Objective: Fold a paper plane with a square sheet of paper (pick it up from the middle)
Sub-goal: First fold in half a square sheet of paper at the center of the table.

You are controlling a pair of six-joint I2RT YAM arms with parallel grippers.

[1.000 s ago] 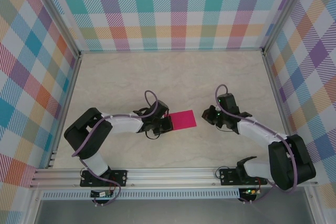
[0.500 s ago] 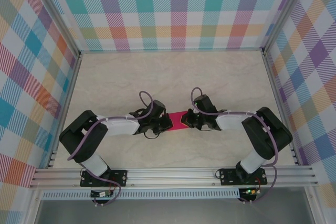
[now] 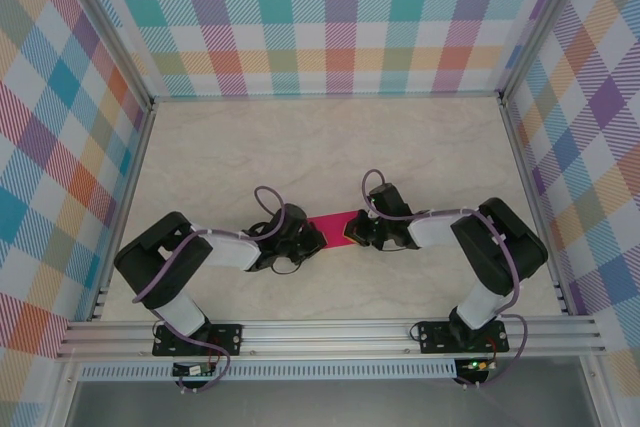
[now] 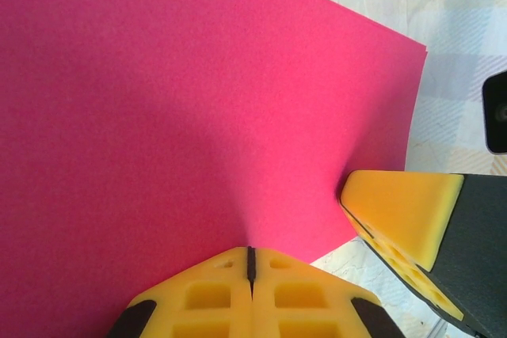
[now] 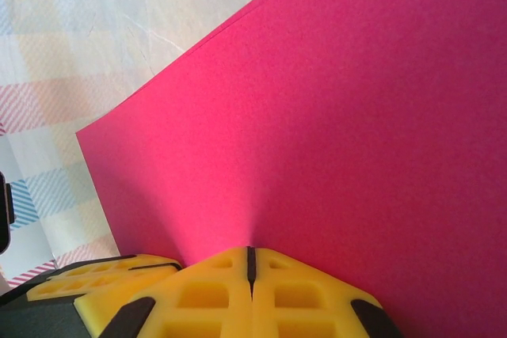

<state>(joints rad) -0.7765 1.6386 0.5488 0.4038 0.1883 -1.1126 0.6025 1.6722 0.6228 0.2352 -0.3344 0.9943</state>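
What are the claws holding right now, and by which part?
Nothing; the left claw and the right claw are each shut and pressing on top of the thin magenta-pink paper sheet.

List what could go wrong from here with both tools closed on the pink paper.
1. The left tool and right tool each press on the magenta-pink square paper sheet; pulling apart could tear it.
2. The tools sit close together, so they might collide.
3. The paper is pressed flat under each tool, which may leave stray creases.

We lose both ends of the paper [image 3: 334,227] beneath the left gripper [image 3: 318,236] and right gripper [image 3: 352,232] from above; ahead of either one it runs off-frame (creases untellable).
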